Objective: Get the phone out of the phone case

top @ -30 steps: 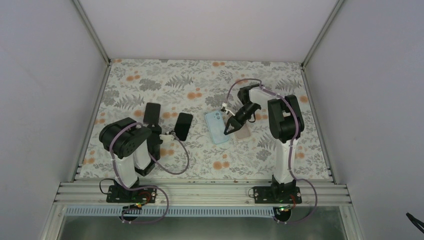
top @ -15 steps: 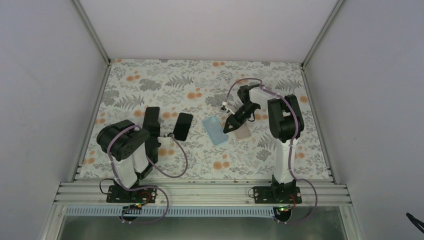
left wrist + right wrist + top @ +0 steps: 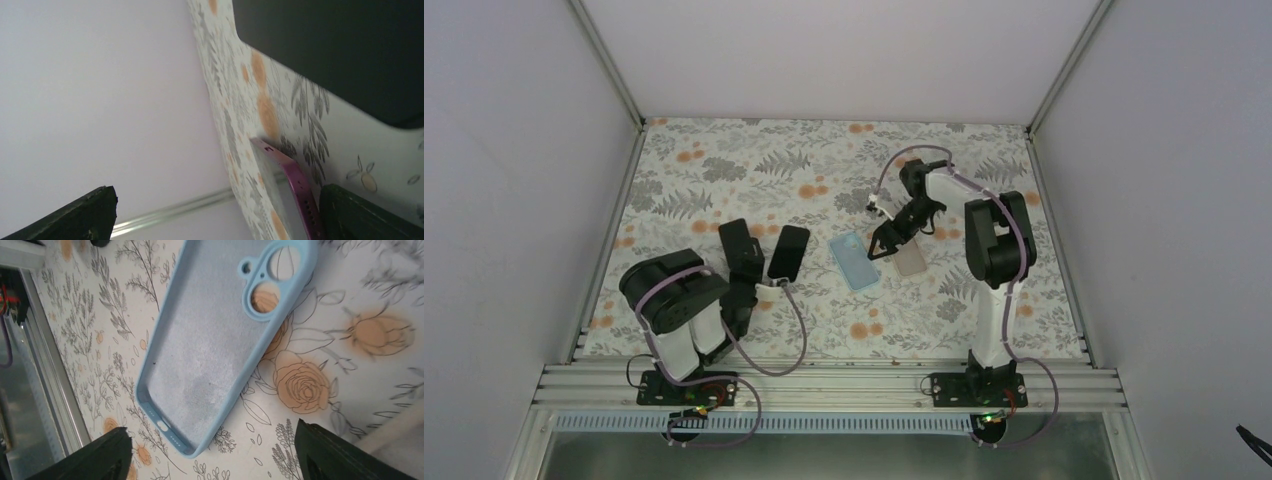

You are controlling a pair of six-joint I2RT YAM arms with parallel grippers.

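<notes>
- At the lower left of the top view, we see the left arm [image 3: 674, 300] folded low over the flowered table [image 3: 714, 165].
- The left gripper [image 3: 217, 192] is spread wide in its wrist view, one dark finger in each lower corner, grasping nothing.
- Just beside the finger at the lower right lies a thin purple-edged slab [image 3: 292, 182], flat on the table. We cannot tell whether the two touch, or whether the slab is the phone.
- A dark flat shape [image 3: 350, 50] fills the upper right of that view. We cannot tell what it is.
- The phone [image 3: 788, 252], black, lies flat left of centre in the top view, outside the case and a little apart from it.
- The case [image 3: 854, 262], light blue, lies at centre with its hollow side up and nothing in it. Its camera holes show in the right wrist view.
- The right gripper [image 3: 884, 238] hangs above the case's upper right end with its fingers apart, grasping nothing.
- A tan flat piece [image 3: 911, 260] lies just right of the case.
- The right arm [image 3: 994, 240] stands at the right.
</notes>
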